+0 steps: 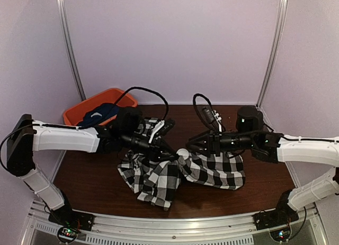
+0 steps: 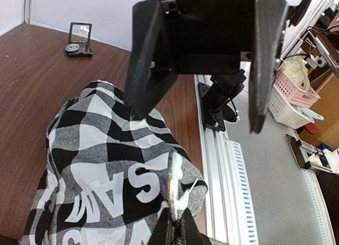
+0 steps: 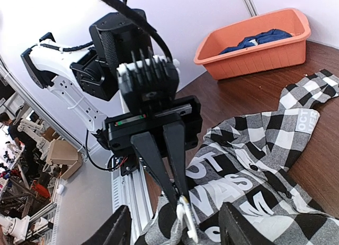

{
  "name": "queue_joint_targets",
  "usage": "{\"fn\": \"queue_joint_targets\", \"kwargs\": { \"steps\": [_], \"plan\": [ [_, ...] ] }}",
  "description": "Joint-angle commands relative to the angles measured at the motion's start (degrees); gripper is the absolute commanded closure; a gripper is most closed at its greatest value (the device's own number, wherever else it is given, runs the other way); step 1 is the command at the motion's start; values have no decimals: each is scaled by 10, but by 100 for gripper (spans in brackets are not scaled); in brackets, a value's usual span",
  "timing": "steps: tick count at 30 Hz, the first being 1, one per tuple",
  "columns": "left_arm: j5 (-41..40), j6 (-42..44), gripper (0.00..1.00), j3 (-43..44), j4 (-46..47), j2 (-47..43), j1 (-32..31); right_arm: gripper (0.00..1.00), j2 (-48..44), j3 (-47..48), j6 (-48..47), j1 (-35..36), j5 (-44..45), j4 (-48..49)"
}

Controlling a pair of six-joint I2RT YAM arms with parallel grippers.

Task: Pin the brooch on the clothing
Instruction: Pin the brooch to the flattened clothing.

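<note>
The left gripper [image 2: 173, 221] is pinching the brooch [image 2: 174, 184] between closed fingers, its long side running straight out from the fingertips, against a raised fold of the checked shirt [image 2: 106, 150]. The right gripper [image 2: 197, 122] is hanging just beyond, facing it, spread wide and empty. The shirt is lying bunched on the table [image 2: 32, 70] between both arms.

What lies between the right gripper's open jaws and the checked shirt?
The left gripper, shut on the brooch, at the checked shirt by its lettered fold; the right wrist view shows it.
</note>
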Motion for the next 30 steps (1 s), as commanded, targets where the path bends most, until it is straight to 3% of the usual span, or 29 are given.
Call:
{"fn": "queue_joint_targets", "kwargs": {
  "steps": [1,6,13,25,30],
  "plan": [
    [15,-29,100,-27,80,-14,2,45,48,-28,20,-3,-32,112],
    [13,-29,100,-35,85,-23,2,56,60,-56,65,-3,-67,211],
    [17,-34,100,-40,93,-22,2,75,69,-38,50,-3,-63,164],
    [23,-40,100,-45,107,-27,6,77,71,-27,26,-3,-52,103],
    [25,-40,100,-46,110,-28,6,85,71,-25,23,-5,-48,93]
  ]
}}
